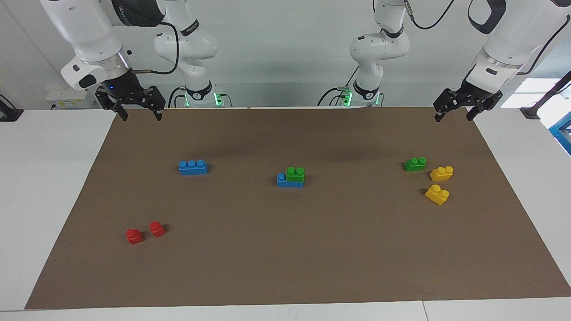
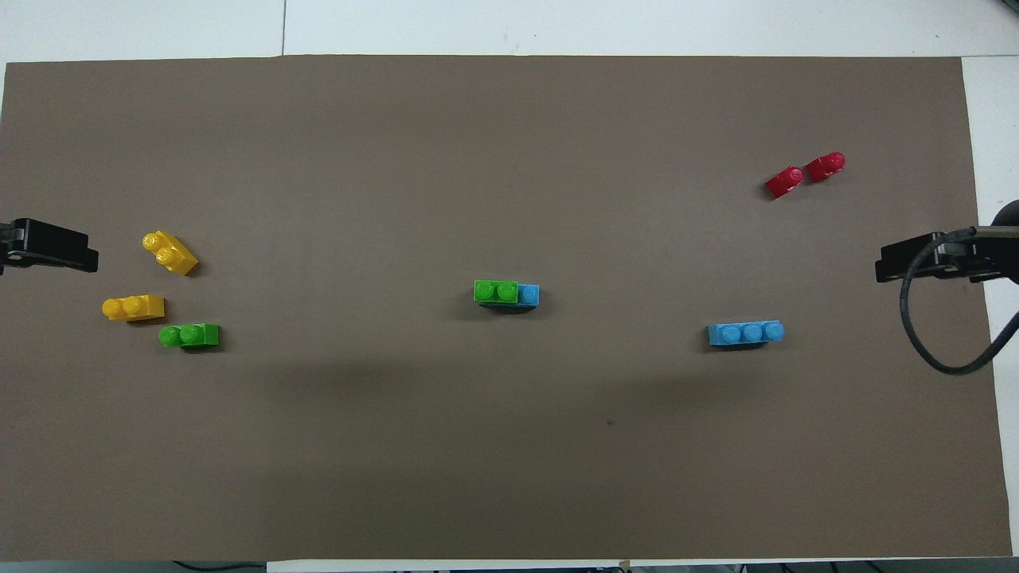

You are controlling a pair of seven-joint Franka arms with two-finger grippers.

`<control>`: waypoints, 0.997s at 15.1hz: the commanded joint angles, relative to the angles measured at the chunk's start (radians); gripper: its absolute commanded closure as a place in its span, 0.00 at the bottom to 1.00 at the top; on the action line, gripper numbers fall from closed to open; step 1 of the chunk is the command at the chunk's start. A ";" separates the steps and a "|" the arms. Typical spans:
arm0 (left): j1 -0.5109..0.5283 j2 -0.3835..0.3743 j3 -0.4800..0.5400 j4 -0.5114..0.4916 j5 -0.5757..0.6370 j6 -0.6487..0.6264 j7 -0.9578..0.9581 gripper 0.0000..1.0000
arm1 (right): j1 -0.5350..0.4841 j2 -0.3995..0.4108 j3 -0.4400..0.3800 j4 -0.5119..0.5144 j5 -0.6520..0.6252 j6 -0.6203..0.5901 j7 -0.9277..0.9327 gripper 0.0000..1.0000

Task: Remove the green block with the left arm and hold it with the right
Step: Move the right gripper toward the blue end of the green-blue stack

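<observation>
The green block [image 1: 295, 173] is sitting on a blue brick [image 1: 282, 180] mid-bench, while the left tool [image 1: 455, 114] and right tool [image 1: 139, 113] are hanging open and empty over the mat's [image 1: 312, 258] side edges.

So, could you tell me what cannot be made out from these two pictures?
- Overhead view: both arms cut off by the side edges; only part of the left gripper and right gripper shows.
- Both views: the middle blue block is mostly covered by the green block stacked on it.
</observation>
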 commanded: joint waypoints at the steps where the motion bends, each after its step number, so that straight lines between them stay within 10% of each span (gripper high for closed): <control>1: -0.003 -0.006 0.003 -0.008 -0.007 0.014 0.002 0.00 | -0.008 -0.011 0.008 -0.008 -0.023 -0.011 0.003 0.01; 7: -0.003 -0.006 0.003 -0.009 -0.007 0.014 0.002 0.00 | -0.022 -0.011 0.007 -0.011 -0.014 -0.011 0.113 0.00; 15: -0.003 -0.007 0.003 -0.011 -0.007 0.019 0.002 0.00 | -0.034 -0.030 0.011 -0.079 0.286 -0.057 1.053 0.00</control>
